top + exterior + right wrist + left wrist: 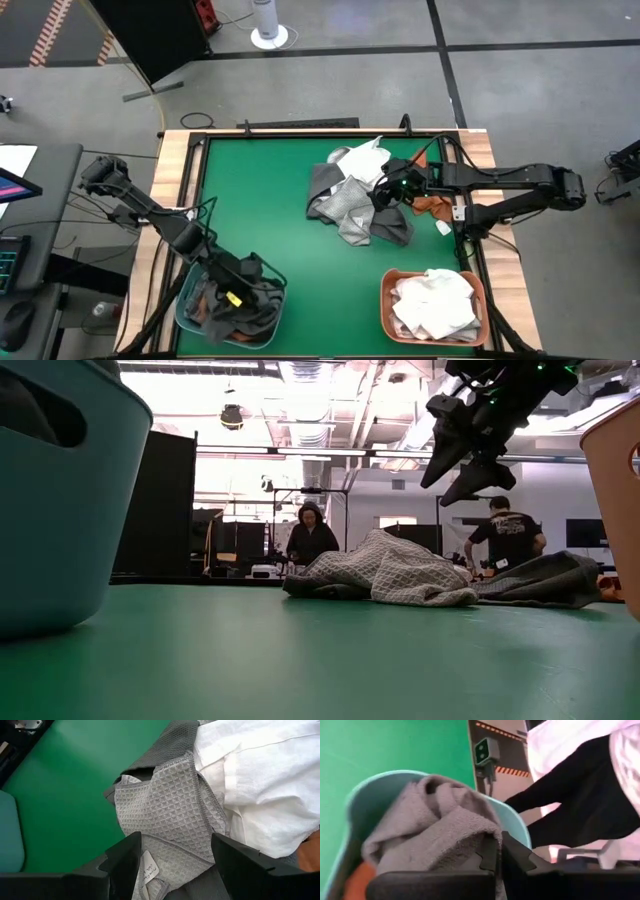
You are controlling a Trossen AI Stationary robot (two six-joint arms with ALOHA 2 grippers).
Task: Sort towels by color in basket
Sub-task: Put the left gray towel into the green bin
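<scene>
**White cloths binned, dark ones partly sorted, a mixed heap left on the mat**

White towels [432, 303] are seen gathered in the orange basket [385, 300] at the near right of the green table [260, 200], and some greyish-pink cloth shows beneath them. In the teal basket [183, 318] at the near left, a dark grey towel [435, 827] lies on top, with a patch of rust orange showing beneath it in the left wrist view. The left gripper [232, 290] is lowered into that basket; its fingers [487, 855] are closed together against the grey cloth, though whether the cloth is actually pinched cannot be told.

A heap [355, 195] is left toward the far right of the table: a light grey waffle towel [165, 810], a white towel [260, 780], darker grey pieces, and a rust orange towel [432, 204] at its right edge. The right gripper [392, 192] hovers above this heap with its jaws spread wide and nothing held.

The sorting is judged to be perhaps half done. The heap remains to be cleared piece by piece, and no third basket for the light grey or orange cloths is visible.
</scene>
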